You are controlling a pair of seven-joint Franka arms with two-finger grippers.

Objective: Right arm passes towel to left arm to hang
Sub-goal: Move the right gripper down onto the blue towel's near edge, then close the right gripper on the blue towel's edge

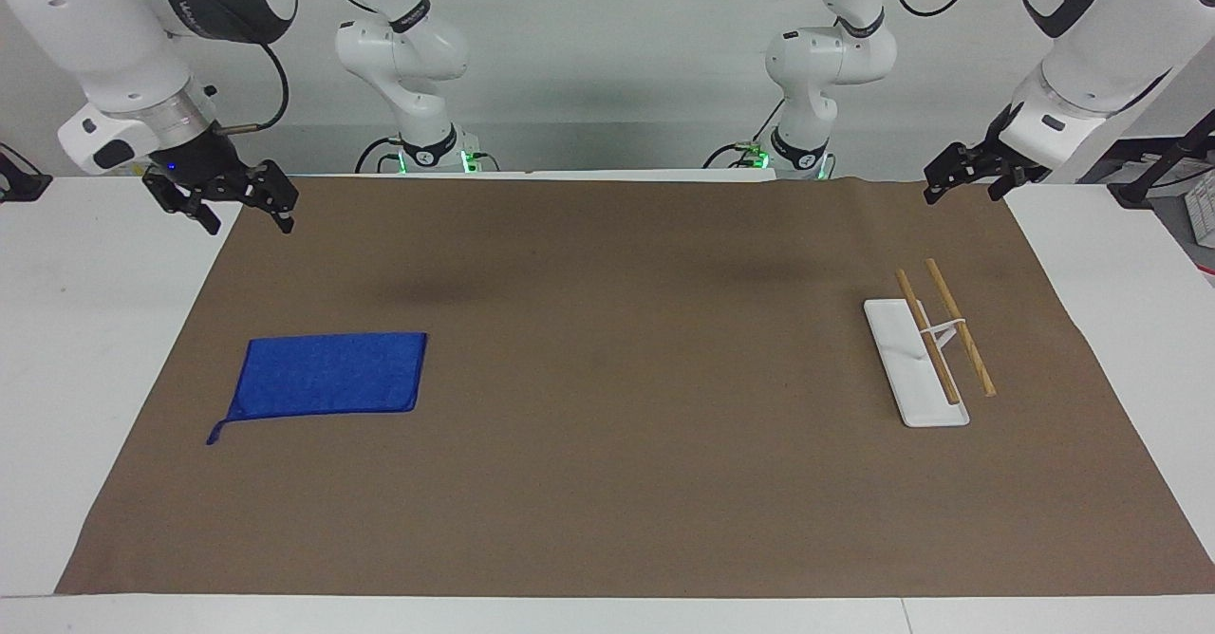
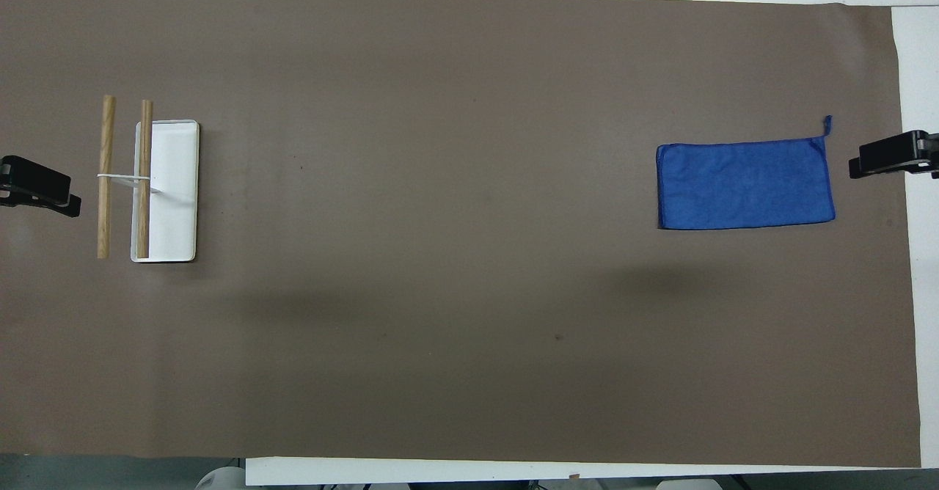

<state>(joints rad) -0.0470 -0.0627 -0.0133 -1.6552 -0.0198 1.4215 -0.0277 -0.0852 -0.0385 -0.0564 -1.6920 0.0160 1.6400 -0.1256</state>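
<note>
— So where does the right arm's black gripper with the small blue light (image 1: 220, 199) sit?

— Raised over the brown mat's (image 1: 607, 482) edge at the right arm's end of the table, wrist bent downward, fingers spread wide with nothing between them. In the overhead view only its dark tip (image 2: 891, 154) shows at the edge.

— And the small royal-blue terry towel (image 1: 327, 375)?

— Lying flat on the brown mat, toward the right arm's end, untouched (its thin loop tail trails from the corner farthest from the robots). It is well apart from both grippers.

— What of the left arm's plain black gripper (image 1: 968, 171)?

— It waits above the mat's opposite edge, tilted down from a white forearm, fingers parted and holding nothing.

— Anything under it?

— Nearer the mat's middle stands a white rectangular base (image 1: 913, 368) carrying two parallel wooden rods (image 1: 960, 326), joined by a thin white crosspiece; one rod lies over the base, the other juts past its edge.
</note>
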